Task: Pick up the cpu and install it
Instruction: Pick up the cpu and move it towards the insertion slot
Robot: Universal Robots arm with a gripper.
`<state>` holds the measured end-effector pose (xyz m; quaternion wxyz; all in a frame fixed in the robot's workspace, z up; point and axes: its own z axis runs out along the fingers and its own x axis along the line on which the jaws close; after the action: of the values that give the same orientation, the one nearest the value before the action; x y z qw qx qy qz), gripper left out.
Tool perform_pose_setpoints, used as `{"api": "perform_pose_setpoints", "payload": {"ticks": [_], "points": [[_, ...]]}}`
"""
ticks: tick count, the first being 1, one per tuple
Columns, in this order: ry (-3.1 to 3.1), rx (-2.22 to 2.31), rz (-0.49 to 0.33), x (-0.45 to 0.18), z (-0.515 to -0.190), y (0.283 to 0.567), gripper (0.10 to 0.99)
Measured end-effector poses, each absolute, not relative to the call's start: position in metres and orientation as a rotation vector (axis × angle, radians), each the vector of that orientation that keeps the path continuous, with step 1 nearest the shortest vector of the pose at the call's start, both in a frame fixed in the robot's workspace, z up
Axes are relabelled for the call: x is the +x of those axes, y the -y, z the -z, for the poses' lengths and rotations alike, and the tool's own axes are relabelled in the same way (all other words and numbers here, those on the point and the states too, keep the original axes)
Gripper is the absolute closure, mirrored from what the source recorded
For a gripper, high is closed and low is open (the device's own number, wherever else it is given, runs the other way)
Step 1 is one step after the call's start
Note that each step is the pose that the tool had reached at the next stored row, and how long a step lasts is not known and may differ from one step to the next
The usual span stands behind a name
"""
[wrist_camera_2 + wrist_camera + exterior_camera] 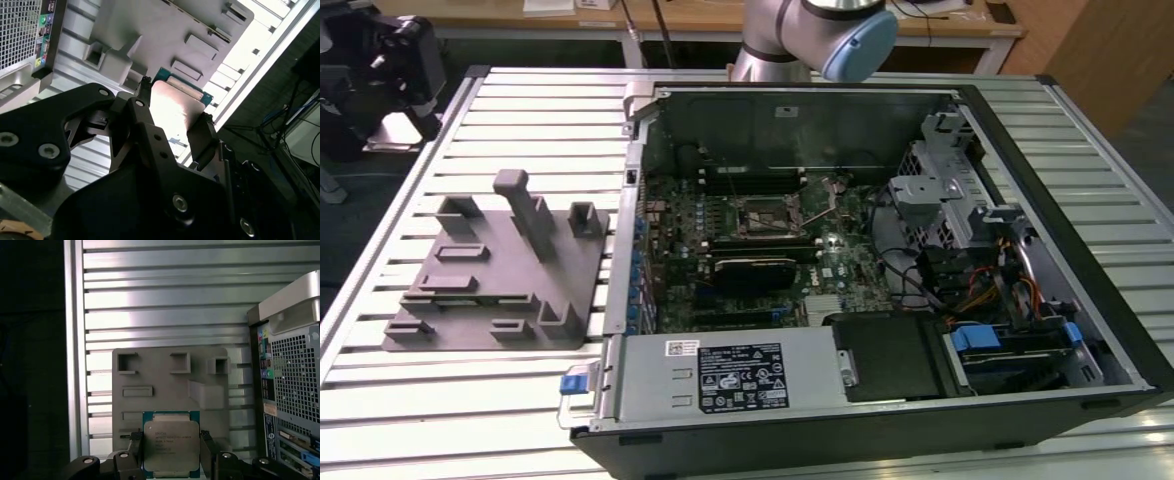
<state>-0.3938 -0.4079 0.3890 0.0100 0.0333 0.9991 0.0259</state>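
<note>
The case [801, 125] is open upward, and the socket [767, 218] is exposed from above. It is hemmed by memory slots [750, 180] and a black block [750, 270]. A drive cage [937, 190] and cables [961, 285] rise at the exterior view's right. The cpu [171, 442], clamped by the gripper [170, 451], is held clear above the fixture [165, 375].

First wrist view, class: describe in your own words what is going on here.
The robot's gripper is shut on the cpu, holding it by two opposite edges above the grey fixture on the slatted table. The open computer case lies beside the fixture; the cpu is not yet installed in it.
</note>
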Motion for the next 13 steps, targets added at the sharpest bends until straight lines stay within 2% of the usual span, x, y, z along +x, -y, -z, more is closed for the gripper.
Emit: {"api": "perform_pose_setpoints", "payload": {"ticks": [13], "points": [[-3.119, 0.104, -0.081, -0.363, -0.389, 0.408, 0.545]]}}
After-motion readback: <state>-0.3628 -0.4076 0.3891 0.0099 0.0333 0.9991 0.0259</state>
